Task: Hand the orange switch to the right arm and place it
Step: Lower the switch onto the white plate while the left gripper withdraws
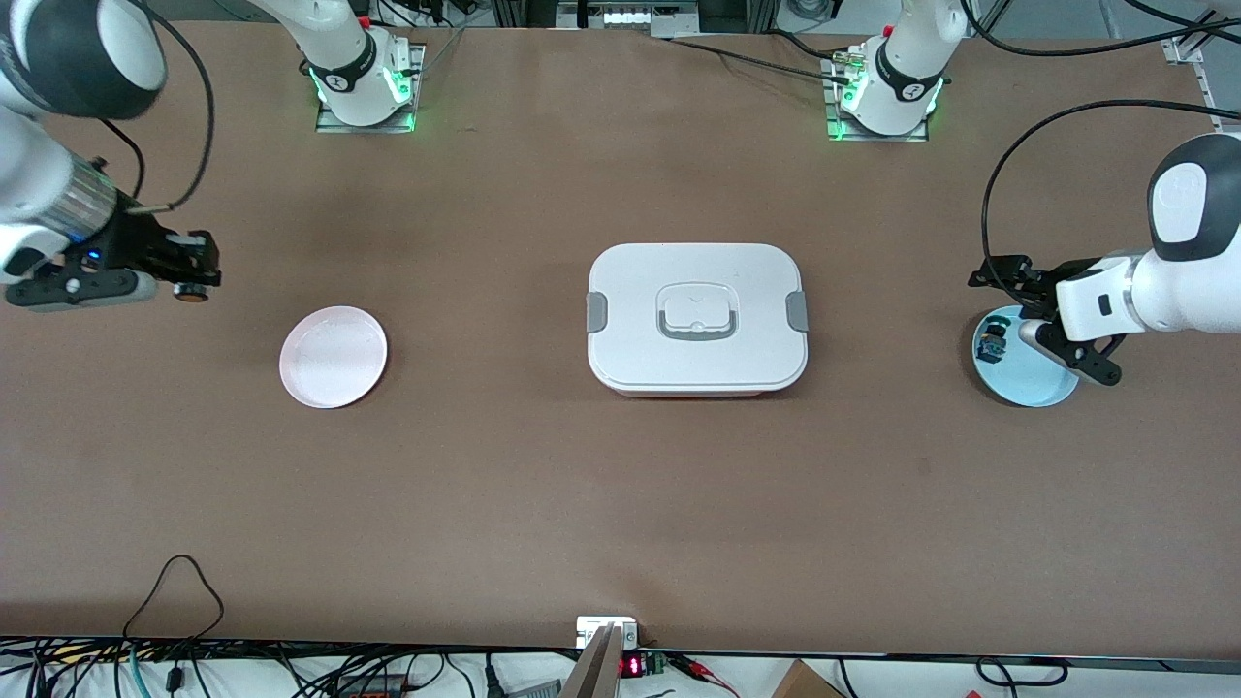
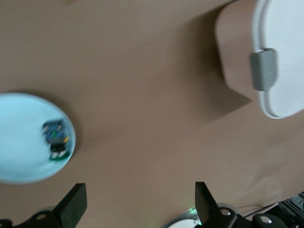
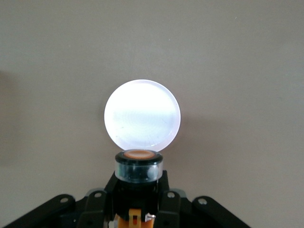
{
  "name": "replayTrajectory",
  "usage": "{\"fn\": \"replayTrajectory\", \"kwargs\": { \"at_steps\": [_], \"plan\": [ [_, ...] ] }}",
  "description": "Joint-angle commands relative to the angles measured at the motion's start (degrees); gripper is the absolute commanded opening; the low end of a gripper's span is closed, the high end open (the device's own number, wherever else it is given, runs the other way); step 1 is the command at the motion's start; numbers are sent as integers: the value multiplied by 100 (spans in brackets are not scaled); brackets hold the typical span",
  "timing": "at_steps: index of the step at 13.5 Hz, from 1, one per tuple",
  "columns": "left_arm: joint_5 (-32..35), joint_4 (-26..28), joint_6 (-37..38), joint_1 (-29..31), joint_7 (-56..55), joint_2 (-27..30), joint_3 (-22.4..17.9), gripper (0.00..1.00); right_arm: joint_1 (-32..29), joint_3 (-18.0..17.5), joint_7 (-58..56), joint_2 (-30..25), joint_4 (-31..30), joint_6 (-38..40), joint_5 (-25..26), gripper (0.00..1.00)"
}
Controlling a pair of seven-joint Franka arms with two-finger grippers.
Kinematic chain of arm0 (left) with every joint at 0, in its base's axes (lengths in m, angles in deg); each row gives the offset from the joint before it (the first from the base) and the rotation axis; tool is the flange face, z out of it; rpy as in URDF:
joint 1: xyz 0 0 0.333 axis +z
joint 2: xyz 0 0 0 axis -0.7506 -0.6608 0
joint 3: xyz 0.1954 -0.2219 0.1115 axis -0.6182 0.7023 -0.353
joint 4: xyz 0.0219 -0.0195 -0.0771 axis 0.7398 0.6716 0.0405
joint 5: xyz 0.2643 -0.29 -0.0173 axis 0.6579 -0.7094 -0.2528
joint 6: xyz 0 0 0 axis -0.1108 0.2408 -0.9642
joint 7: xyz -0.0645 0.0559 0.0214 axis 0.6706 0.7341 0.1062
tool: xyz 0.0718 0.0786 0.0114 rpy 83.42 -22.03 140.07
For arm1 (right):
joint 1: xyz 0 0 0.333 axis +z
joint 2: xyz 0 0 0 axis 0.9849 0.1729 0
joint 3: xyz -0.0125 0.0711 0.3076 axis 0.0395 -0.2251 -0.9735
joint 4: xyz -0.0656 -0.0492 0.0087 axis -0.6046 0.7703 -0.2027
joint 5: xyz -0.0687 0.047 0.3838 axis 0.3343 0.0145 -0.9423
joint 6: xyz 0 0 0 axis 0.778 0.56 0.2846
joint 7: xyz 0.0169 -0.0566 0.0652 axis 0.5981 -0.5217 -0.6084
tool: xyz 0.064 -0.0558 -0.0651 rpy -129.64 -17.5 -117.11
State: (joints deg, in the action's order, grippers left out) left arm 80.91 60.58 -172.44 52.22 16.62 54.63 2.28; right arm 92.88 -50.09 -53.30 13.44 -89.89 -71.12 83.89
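right hand (image 1: pixel 199 264) clamped on orange switch (image 3: pixel 139 165), pink plate (image 1: pixel 333 356) ahead below | risk: released off-centre, switch rolls onto counter (image 1: pixel 620 504) | left hand (image 2: pixel 137 206) spread empty, waiting by blue plate (image 2: pixel 23 137)

Blue plate (image 1: pixel 1037 383) partly hidden under left claw (image 1: pixel 994 276). Small switch (image 2: pixel 57 137) on it blurred, details unreadable. White box (image 2: pixel 280 57) cut off at frame edge.
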Motion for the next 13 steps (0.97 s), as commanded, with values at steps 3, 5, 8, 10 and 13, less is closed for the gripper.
{"fn": "replayTrajectory", "kwargs": {
  "at_steps": [3, 5, 8, 10, 13],
  "plan": [
    [720, -741, 541, -341, -1523, 46, 37, 100, -44, 2, -71, 3, -1098, -1266, -260, 0],
    [685, -715, 515, -332, -1567, 326, 46, 100, -44, 2, -80, 108, -1398, -1759, -260, 0],
    [676, -662, 506, -349, -2267, 503, 291, 100, -53, 2, -80, 555, -1426, -2243, -269, 0],
    [676, -645, 532, -349, -2761, 565, 476, 100, -62, 2, -211, 915, -1426, -2603, -444, 0],
    [685, -645, 392, -270, -2763, 547, 486, 100, -62, 2, -904, 1452, -1399, -3043, -1137, 0]
  ]
}}
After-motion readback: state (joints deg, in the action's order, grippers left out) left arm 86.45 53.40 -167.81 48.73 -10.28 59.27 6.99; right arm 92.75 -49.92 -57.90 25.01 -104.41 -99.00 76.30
